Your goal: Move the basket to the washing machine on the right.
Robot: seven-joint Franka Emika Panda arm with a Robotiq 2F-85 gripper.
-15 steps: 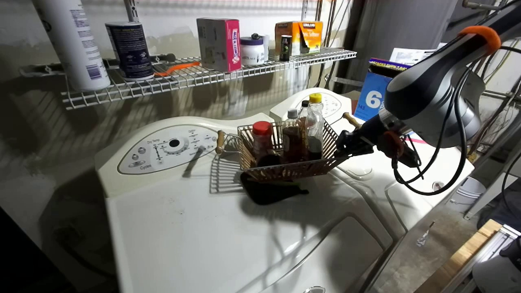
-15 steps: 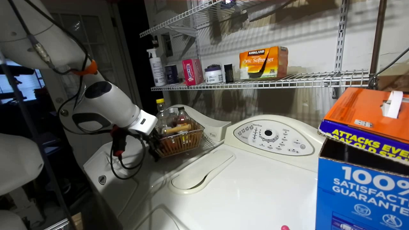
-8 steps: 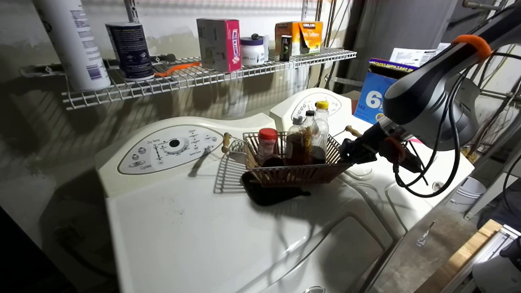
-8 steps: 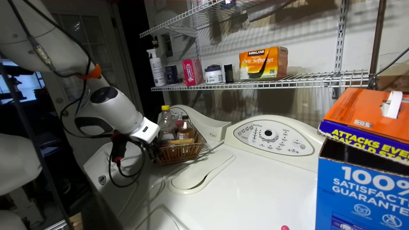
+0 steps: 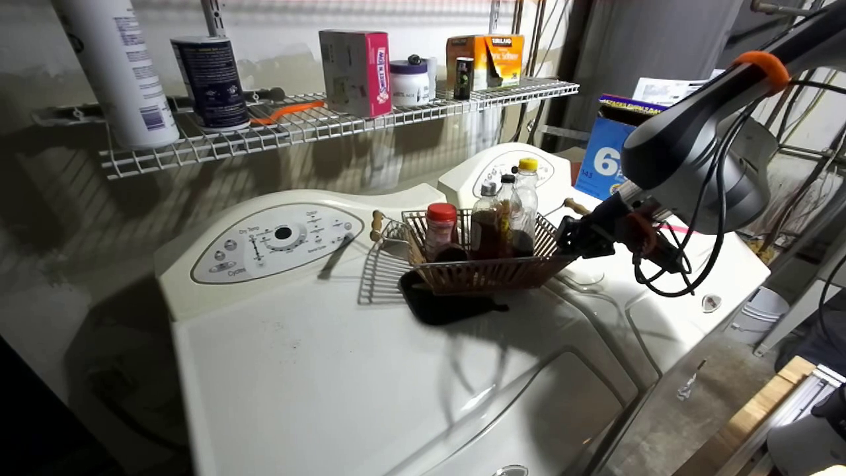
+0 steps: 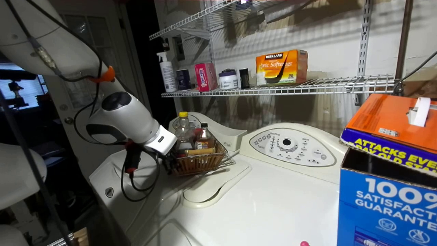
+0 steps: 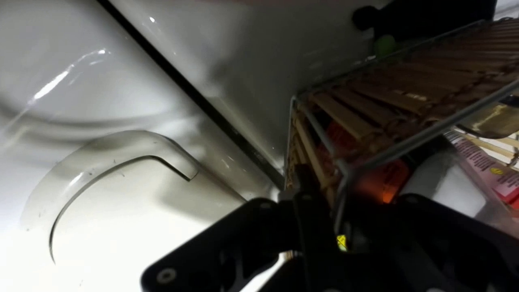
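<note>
Brown slatted basket with wooden handles hangs in the air over the right part of the white dryer, close to the dark gap between it and the white washing machine. The black robot gripper is pinching the basket's grey wire rim at the end nearest the washing machine. In the wrist view, its black fingers sit on both sides of the wire.

Inside the basket stand a jar with a red lid, a see-through bottle with a yellow cap, a dark bottle with a grey cap and a thin-necked bottle with a black cap. They stand close together. A flat black thing lies on the dryer, below the basket; I cannot tell what it is, as the basket hides part of it.

A big blue cardboard box with an orange top is at the other side of the washing machine, well apart from the basket. On the white wire shelf at the back wall are an orange fabric softener box, a pink box and a white spray bottle.
</note>
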